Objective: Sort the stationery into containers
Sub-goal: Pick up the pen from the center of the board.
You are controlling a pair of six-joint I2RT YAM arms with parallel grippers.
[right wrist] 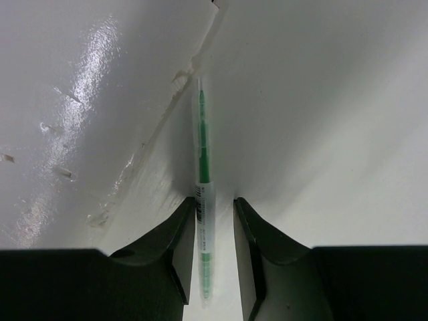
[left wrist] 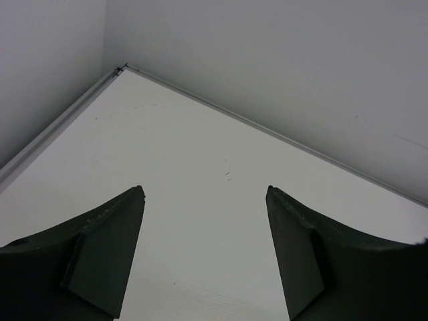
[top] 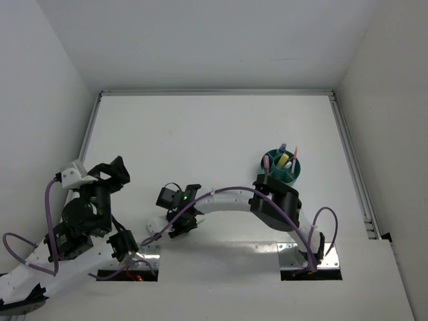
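A thin green pen [right wrist: 203, 167] in a clear barrel lies on the table against a white wall-like surface. My right gripper [right wrist: 214, 200] is low over it with the jaws narrowly apart around the pen. The pen touches the left finger [right wrist: 180, 234], and a gap stays at the right finger. In the top view this gripper [top: 178, 222] is near the left arm's base, and the pen is mostly hidden under it. The teal cup [top: 270, 172] at the right holds a yellow marker [top: 284, 160], a pink one, a blue-capped tube and a pink pen. My left gripper [left wrist: 205, 190] is open and empty at the left [top: 119, 171].
The right arm's white link and purple cable [top: 155, 229] lie right beside the right gripper. A raised rail [top: 351, 167] runs along the table's right side, and another runs along the far edge [left wrist: 267, 130]. White walls stand around the table.
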